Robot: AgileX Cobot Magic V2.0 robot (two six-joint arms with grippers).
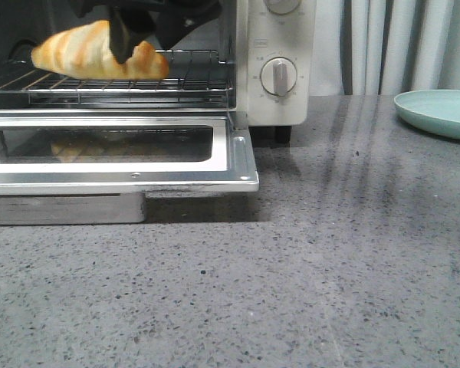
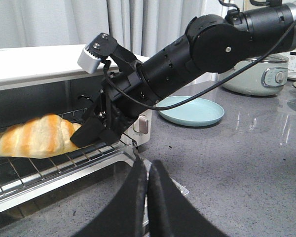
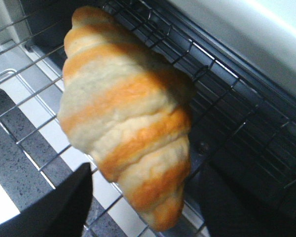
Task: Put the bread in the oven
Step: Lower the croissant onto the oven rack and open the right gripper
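Note:
The bread (image 1: pixel 84 55) is a golden-orange roll with cream stripes; it lies on the wire rack (image 1: pixel 192 84) inside the open cream-white oven (image 1: pixel 280 107). It also shows in the left wrist view (image 2: pixel 34 136) and the right wrist view (image 3: pixel 123 128). My right gripper (image 1: pixel 142 38) reaches into the oven mouth at the bread's near end. Its jaws are open, with a visible gap on each side of the bread (image 3: pixel 145 173). My left gripper (image 2: pixel 148 165) is shut and empty, low over the counter near the oven door's corner. It is not in the front view.
The glass oven door (image 1: pixel 238 165) lies folded down flat over a metal tray (image 1: pixel 61 208). A pale green plate (image 1: pixel 441 111) sits at the back right, also in the left wrist view (image 2: pixel 192 111). A rice cooker (image 2: pixel 259 74) stands behind it. Curtains hang at the back.

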